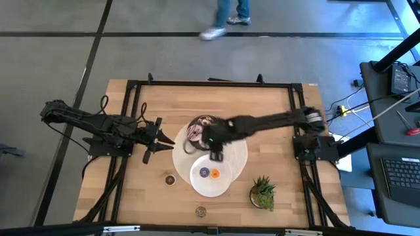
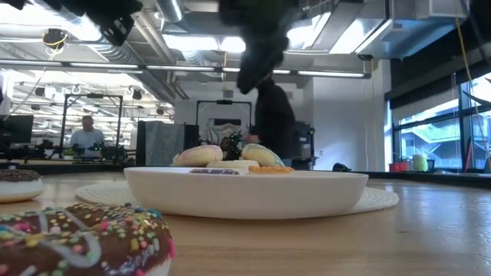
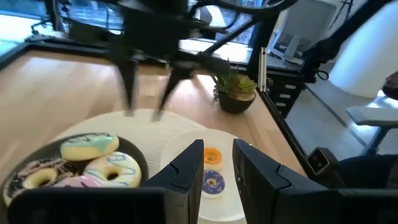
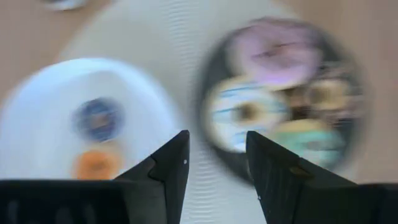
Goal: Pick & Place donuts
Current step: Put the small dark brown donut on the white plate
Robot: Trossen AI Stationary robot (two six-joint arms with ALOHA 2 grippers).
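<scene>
Donuts are split between two plates near the middle of the worktop: four big iced ones (image 3: 81, 165) crowd the dark plate (image 1: 190, 145), while the orange mini (image 1: 214, 173) and purple mini (image 1: 204, 172) lie side by side on the white plate (image 1: 211, 186) just nearer the front edge. A dark brown mini (image 1: 170, 179) sits alone on the wood to the left of the white plate. The right gripper (image 1: 214, 151) hangs above the gap between the plates, fingers apart and holding nothing. The left gripper (image 1: 157, 139) waits beside the dark plate, fingers slightly parted and empty. I'd say one placing is done; next the right arm draws back to the right, clear of the plates.
</scene>
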